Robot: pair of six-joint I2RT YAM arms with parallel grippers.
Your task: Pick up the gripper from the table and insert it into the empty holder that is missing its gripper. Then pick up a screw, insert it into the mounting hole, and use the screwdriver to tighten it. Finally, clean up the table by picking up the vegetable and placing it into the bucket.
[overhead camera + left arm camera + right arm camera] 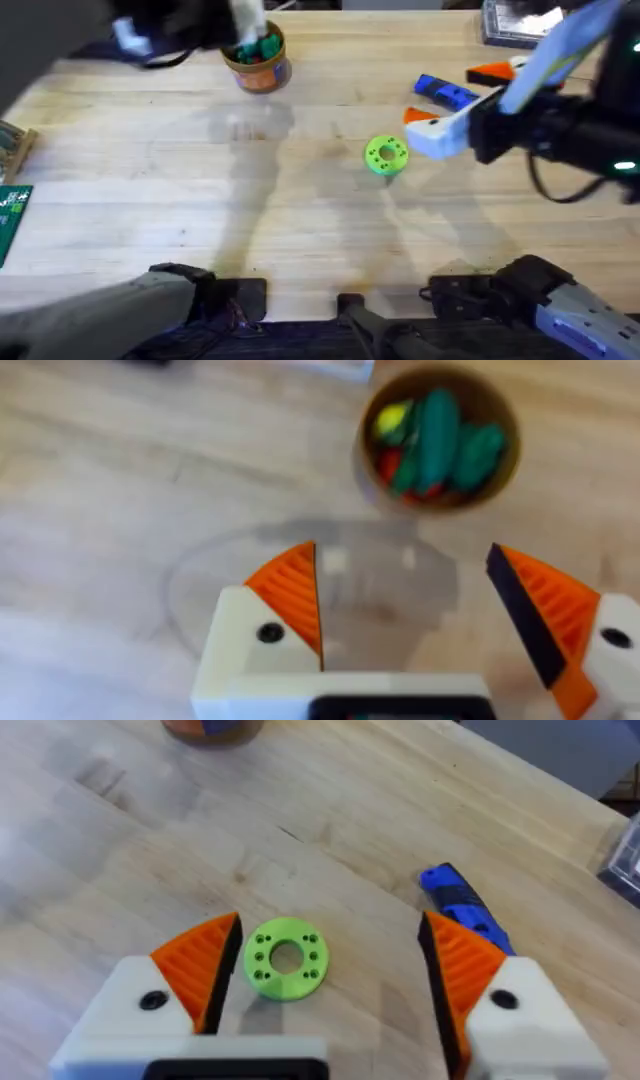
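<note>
Worktop (150,180) mostly bare. Bucket (438,445) already holds vegetable (437,430), so looks like cleanup's done. Left end effector (405,605) spread apart, empty, just shy of bucket. Right end effector (325,970) also apart, above green ring (286,957), screwdriver (460,910) beside. Next: probably just back off.

I found no text I could read. The green board (12,222) at the left edge of the table (150,200) carried small white markings in the overhead view — too small and soft for me to make out a single letter. The dark, glossy item (515,22) at the far right corner showed only pale reflections, no legible label. The bucket (440,440), the blue screwdriver (462,910) and the green ring (285,958) bore no writing I could see.
</note>
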